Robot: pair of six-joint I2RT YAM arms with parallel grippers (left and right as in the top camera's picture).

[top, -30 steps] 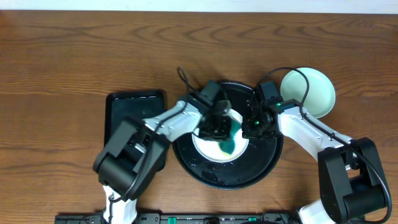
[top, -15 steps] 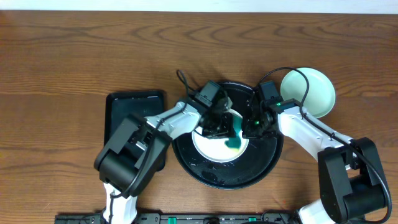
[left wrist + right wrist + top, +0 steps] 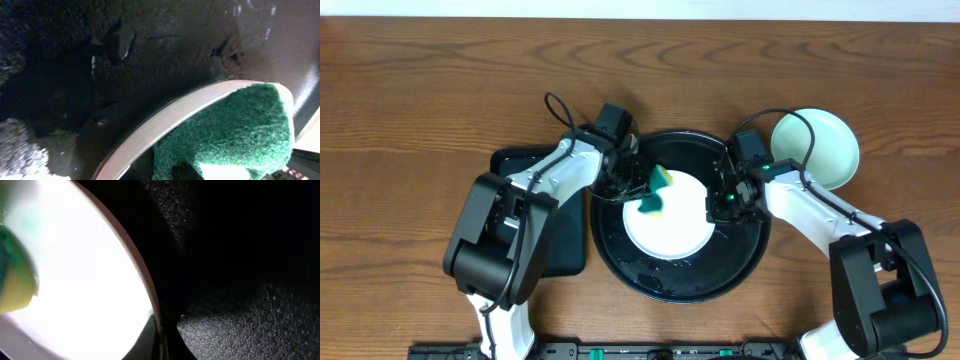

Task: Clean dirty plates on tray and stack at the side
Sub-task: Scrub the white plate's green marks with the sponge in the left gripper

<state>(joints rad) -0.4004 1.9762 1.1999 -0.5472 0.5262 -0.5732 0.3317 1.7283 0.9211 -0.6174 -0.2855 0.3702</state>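
Note:
A white plate (image 3: 670, 222) lies in the round black tray (image 3: 680, 285). My left gripper (image 3: 638, 186) is shut on a green and yellow sponge (image 3: 658, 184) at the plate's upper left edge. In the left wrist view the sponge (image 3: 235, 130) rests on the plate rim (image 3: 170, 122). The sponge's lower end is teal. My right gripper (image 3: 723, 202) is shut on the plate's right rim; in the right wrist view its fingers (image 3: 161, 337) straddle the rim of the plate (image 3: 75, 280). A mint-green plate (image 3: 817, 148) sits on the table, right of the tray.
A rectangular black tray (image 3: 525, 190) lies left of the round tray, under my left arm. The round tray's floor (image 3: 665, 280) shows wet spots. Bare wooden table (image 3: 470, 80) spreads across the back and left.
My left gripper has carried the sponge from the plate's middle up and left to its rim. The right gripper has stayed put.

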